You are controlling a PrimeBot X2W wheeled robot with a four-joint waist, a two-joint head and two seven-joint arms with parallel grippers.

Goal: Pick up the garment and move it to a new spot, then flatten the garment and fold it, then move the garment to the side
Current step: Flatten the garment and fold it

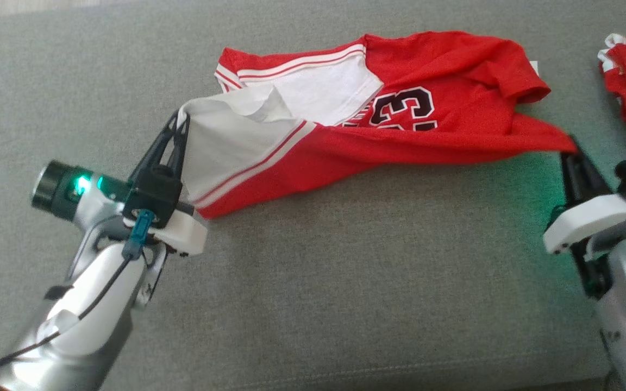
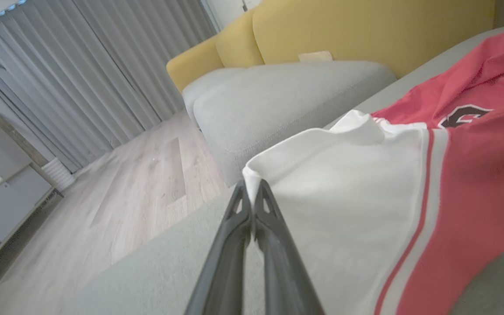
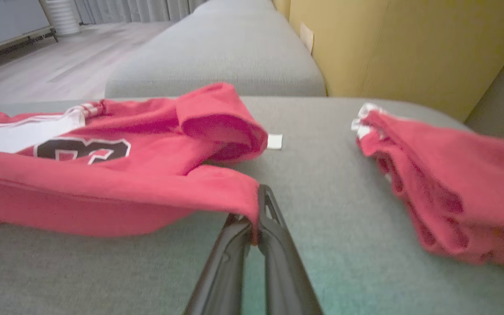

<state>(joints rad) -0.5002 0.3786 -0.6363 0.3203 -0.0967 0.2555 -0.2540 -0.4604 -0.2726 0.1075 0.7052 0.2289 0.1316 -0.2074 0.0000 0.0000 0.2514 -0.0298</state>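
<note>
The left end effector has its two dark fingers pinched together on the white corner of the garment, whose red half with white stripes trails off across the grey cushion. Beyond stand a yellow sofa back, grey curtains and a wooden floor.

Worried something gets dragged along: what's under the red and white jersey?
Grey cushion shows all around the jersey; left pincer and right pincer pinch its near corners. Anything beneath the cloth is covered.

curtains grey | floor pale wood | sofa yellow back, grey seat
</note>
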